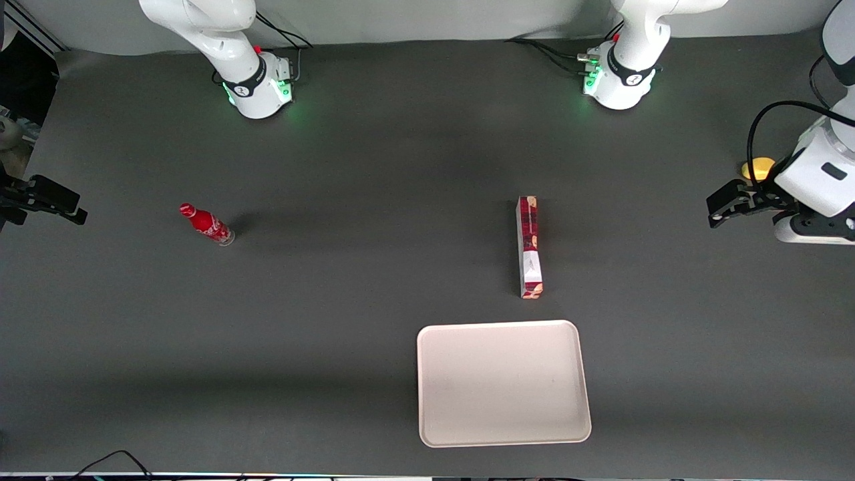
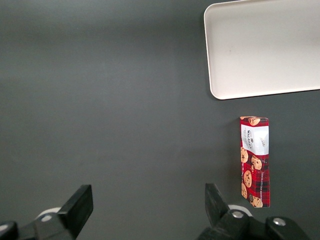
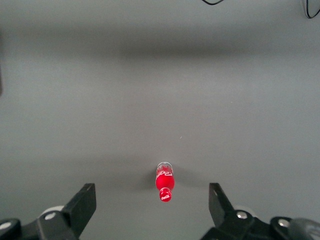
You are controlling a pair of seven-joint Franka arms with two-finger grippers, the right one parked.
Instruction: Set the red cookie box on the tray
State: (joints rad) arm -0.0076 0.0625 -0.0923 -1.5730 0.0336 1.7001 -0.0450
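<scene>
Tabletop (image 1: 374, 167) dark grey; tool (image 2: 147, 210) spread, aloft; red cookie box (image 1: 529, 247) near tray (image 1: 427, 387).

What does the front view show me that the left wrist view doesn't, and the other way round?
Front only: the red soda bottle standing toward the parked arm's end of the table, and the left arm's end effector hovering open, off to the side of the red cookie box.
Left wrist only: the end effector's fingers seen close up.
Both: the box lying on the table close to the empty tray.
</scene>
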